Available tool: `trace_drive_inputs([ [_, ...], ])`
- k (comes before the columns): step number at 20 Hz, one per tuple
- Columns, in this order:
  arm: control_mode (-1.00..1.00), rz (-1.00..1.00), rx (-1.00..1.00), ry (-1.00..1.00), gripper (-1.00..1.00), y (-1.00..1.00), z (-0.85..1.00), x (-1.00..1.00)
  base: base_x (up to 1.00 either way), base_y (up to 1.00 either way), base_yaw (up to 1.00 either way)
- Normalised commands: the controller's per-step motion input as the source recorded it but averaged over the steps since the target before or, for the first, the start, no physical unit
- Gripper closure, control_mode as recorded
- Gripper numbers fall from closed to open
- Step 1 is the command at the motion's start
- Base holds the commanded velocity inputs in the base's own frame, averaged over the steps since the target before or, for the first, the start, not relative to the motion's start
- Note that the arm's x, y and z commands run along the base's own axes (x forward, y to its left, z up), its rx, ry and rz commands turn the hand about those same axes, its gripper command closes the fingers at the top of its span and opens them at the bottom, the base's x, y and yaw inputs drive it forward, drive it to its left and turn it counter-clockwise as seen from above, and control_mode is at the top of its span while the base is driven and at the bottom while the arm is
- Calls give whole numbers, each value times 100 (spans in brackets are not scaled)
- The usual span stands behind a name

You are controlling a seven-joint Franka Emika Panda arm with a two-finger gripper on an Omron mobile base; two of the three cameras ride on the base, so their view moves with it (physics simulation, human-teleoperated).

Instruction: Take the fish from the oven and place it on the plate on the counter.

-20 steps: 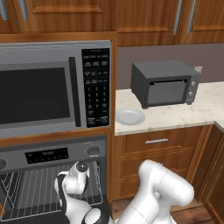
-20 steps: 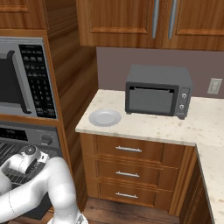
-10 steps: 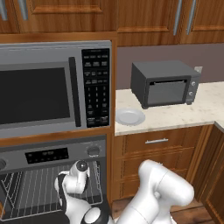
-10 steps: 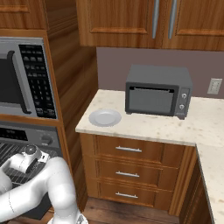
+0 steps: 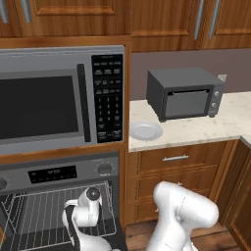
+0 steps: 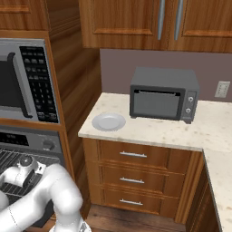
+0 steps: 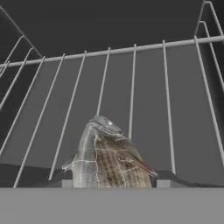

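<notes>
The oven (image 5: 59, 206) is seen low down, under a big microwave (image 5: 54, 100), and its inside can be looked into. A wire rack (image 7: 131, 100) is laid across the inside. To the right, a counter (image 6: 190, 131) is seen, well apart from the oven and higher up. A toaster oven (image 6: 163, 97) is set on it, and the plate (image 6: 108, 121) is laid just beside that, with nothing on it.

The arm (image 5: 184, 215) is bent down low, and the hand is pushed into the oven.

The fish (image 7: 107, 159) is laid on the rack, close to the front. The gripper (image 7: 113, 183) is placed around it, with one finger tip (image 7: 65, 177) on each side of its body. The jaws are seen partly closed at the fish's sides. It cannot be told if the fish is truly squeezed yet or only framed.

The fish is judged to be light and small. Its skin looks smooth and shiny, so it may be slippery. Its body is likely a bit soft, so it should not be pinched too hard. The best place to hold it is thought to be the thick middle, across its flat sides. The thin tail and nose should be left alone, since the fish could slide out or tip there.
</notes>
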Motion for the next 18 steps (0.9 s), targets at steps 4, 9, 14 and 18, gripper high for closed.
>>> trace_drive_inputs([
  [4,-100,2,4,-15,100,0,41,-47,0,0,0],
  [9,-100,0,10,-11,100,-12,81,-47,0,0,0],
  [14,-100,2,14,-3,100,-28,100,-53,0,0,0],
  [18,-100,1,10,0,100,-32,100,-50,0,0,0],
])
